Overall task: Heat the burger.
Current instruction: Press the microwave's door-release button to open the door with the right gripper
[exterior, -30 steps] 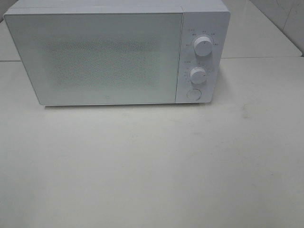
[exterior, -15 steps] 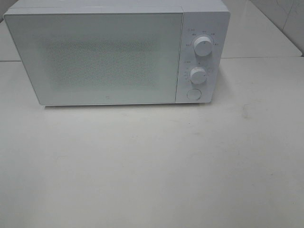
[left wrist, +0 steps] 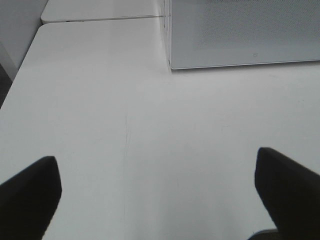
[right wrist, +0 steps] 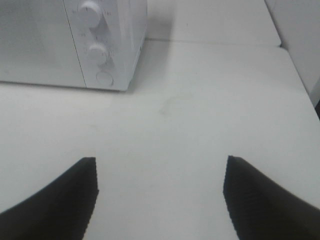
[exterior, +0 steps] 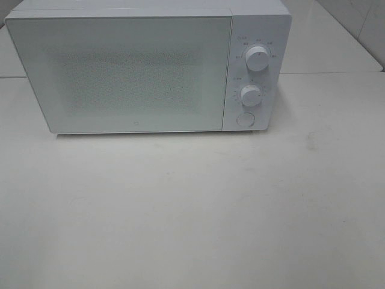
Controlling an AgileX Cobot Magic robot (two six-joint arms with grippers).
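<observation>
Standing wide apart, the jaws of the left gripper held nothing; only bare table showed between them. The right gripper was the same, with jaws spread and empty. Both hung in front of the microwave, the left one before its door side and the right one before its knob side. The door was closed. No gripper touched the upper knob, the lower knob or the button under them. Compared with one second before, nothing had moved in the high view: no arm had come in and the door stayed closed. The burger was in no picture, and I could not tell whether it sat behind the dotted door. I judged that either the heating was already running or the work had not begun.
</observation>
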